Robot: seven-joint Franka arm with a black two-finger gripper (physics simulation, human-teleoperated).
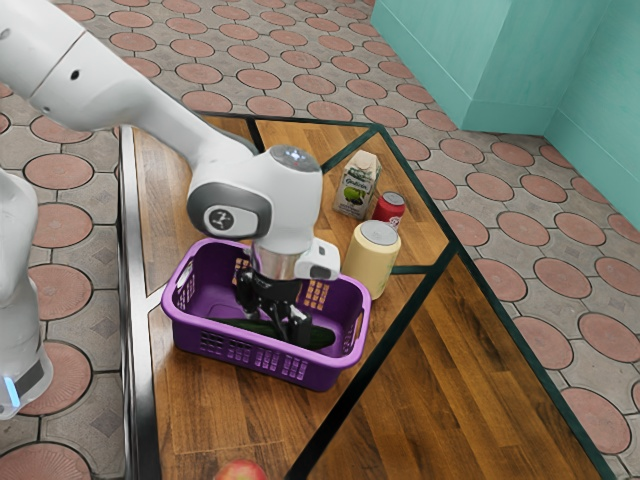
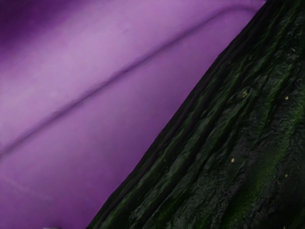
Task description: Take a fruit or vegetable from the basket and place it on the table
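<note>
With gripper (image 1: 275, 322) spread open, down inside the purple basket (image 1: 322, 376), apparently straddling the dark green cucumber (image 1: 320, 336) near the six o'clock wall in the exterior view. Centre over the narrow width, then squeeze evenly from both sides. Lift straight up past the rim before travelling. Steer clear of the cream canister (image 1: 372, 262) toward two o'clock and red fruit (image 1: 242, 472) toward six; lower gently onto the table (image 1: 480, 360) toward four.
</note>
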